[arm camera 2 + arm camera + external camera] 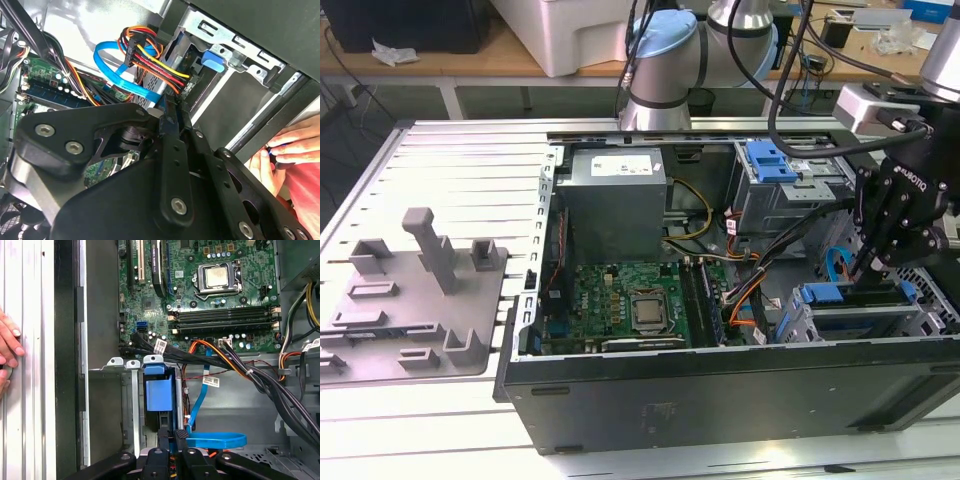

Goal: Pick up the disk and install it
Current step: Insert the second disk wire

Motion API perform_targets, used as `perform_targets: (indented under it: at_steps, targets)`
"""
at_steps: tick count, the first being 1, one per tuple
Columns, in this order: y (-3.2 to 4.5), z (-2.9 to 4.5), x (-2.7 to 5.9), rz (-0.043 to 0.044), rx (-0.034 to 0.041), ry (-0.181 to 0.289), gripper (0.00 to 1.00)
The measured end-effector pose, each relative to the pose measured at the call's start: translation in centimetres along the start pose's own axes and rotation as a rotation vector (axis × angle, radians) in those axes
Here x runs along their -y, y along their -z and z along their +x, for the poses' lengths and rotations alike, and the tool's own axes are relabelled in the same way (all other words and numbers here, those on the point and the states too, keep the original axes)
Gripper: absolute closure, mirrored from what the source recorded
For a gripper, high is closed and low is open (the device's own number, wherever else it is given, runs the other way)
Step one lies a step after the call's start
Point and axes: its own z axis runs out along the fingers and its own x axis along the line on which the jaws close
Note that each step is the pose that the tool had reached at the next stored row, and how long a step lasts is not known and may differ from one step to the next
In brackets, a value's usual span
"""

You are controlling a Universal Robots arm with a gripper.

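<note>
One claw [172, 437] w/ fingers pinched nearly shut on dark disk [159, 395] edge, in drive bay

Exterior view looks down obliquely on the open computer case [720, 400], at some distance. First wrist view faces straight down onto the motherboard [210, 295], close. Second wrist view sits very close, sharing the drive cage [240, 60] [135, 405].
</note>
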Motion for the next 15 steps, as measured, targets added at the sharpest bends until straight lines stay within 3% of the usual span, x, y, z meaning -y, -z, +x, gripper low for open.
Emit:
perform_targets:
  at_steps: [8, 12, 15]
  targets:
    - [-0.09, 0.16, 0.02, -0.0002, 0.0053, 0.000, 0.84]
    - [-0.16, 0.55, 0.04, -0.0006, 0.0150, 0.001, 0.84]
    - [-0.25, 1.14, 0.07, -0.0013, 0.0299, 0.002, 0.84]
